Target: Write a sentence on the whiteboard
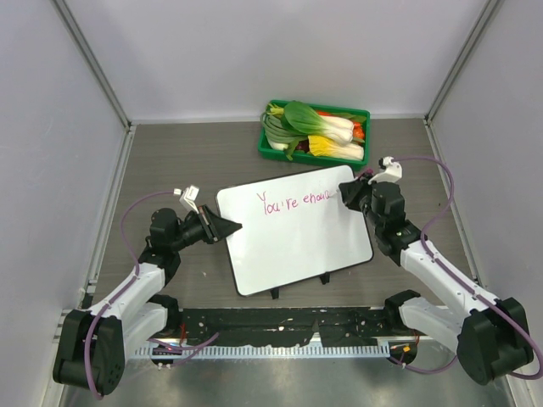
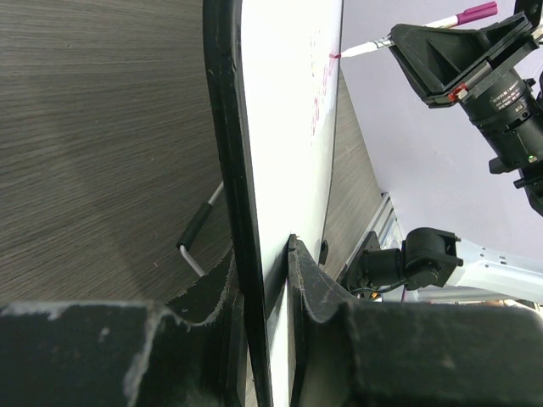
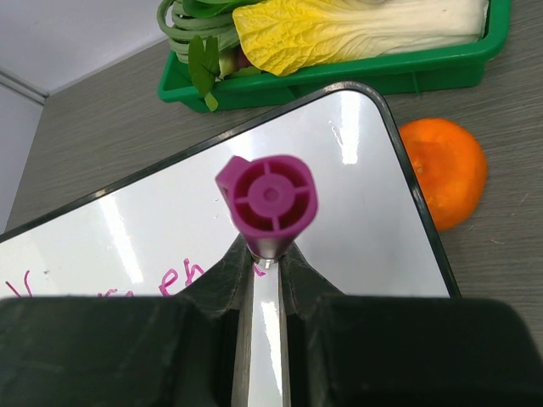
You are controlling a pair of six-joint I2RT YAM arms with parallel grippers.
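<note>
Right end effector (image 3: 265, 254): jaws closed tight on the barrel of a marker (image 3: 267, 195), its magenta back end facing the wrist camera. In the left wrist view the marker's tip meets the board face at the end of the writing.

Left end effector (image 2: 267, 271): fingers nearly together, pinching the left edge of the whiteboard (image 1: 297, 246), one finger on each face of the black rim.

The whiteboard sits mid-tabletop (image 1: 170, 161) between the two arms. It is turned slightly, with the small black clips on its near edge. A wire leg with a black sleeve shows beneath it in the left wrist view.

The sentence (image 1: 293, 202): pink cursive along the far part of the board, reading roughly "You're enou". Its last letters sit at the right end effector and cannot be made out.

Beyond the board's far right corner is an orange (image 3: 445, 170), just beside the rim. Farther back is a green tray (image 3: 424, 72) holding leafy vegetables (image 1: 327, 127).
</note>
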